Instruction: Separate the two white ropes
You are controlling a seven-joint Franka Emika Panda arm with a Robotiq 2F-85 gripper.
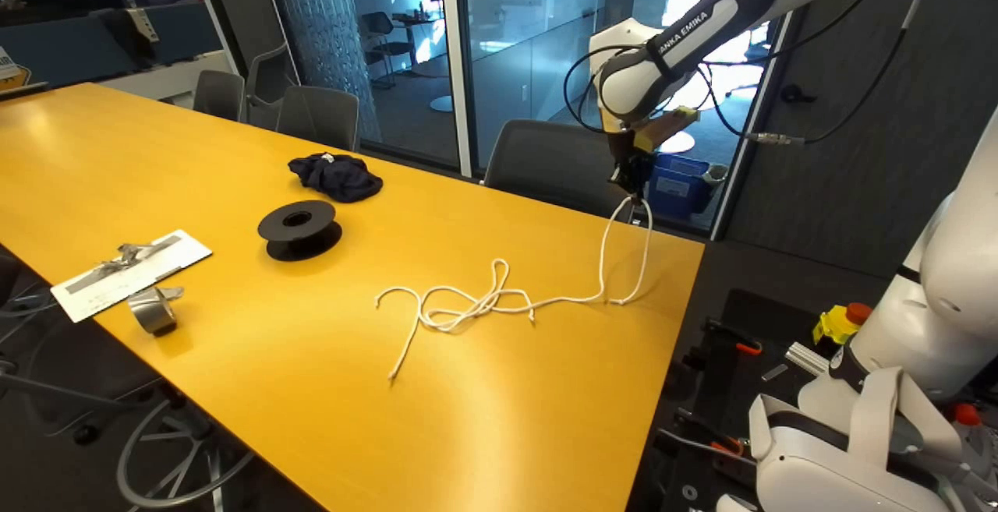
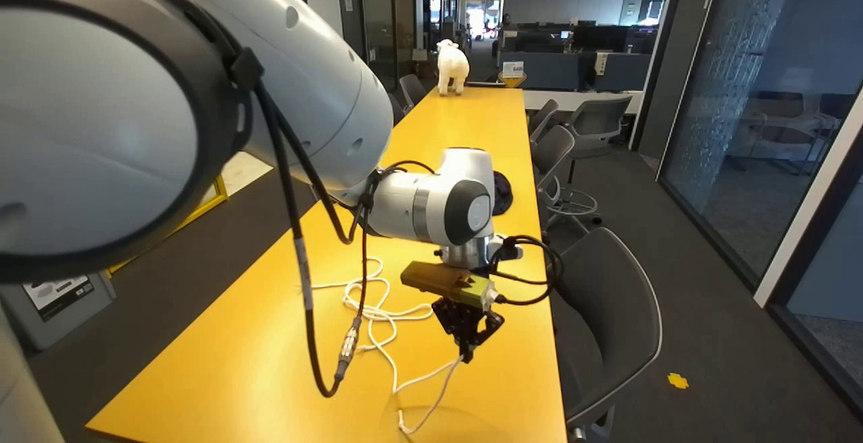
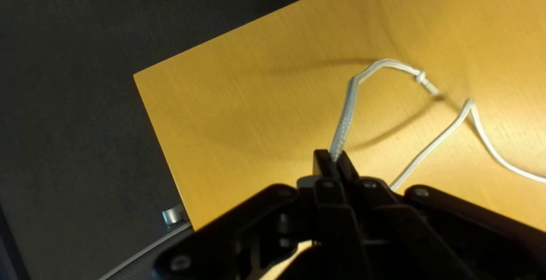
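Observation:
Two white ropes lie on the yellow table. They overlap in a loose tangle point(image 1: 456, 317) of loops, also visible in an exterior view point(image 2: 367, 311). Which strand belongs to which rope is hard to tell there. My gripper point(image 1: 635, 196) is shut on one white rope point(image 1: 602, 263) and holds it above the table near the corner. The held rope hangs in two strands. The short strand ends on the table, with a small knot near its tip, seen in the wrist view point(image 3: 350, 96). The other strand runs to the tangle. The gripper's fingertips point(image 3: 335, 158) pinch the rope.
A black spool point(image 1: 273, 225) and a dark cloth point(image 1: 337, 177) stand beyond the ropes. A tape roll point(image 1: 152, 311) and a white strip with dark objects point(image 1: 129, 274) lie farther off. A chair point(image 2: 607, 294) stands against the table edge beside the gripper.

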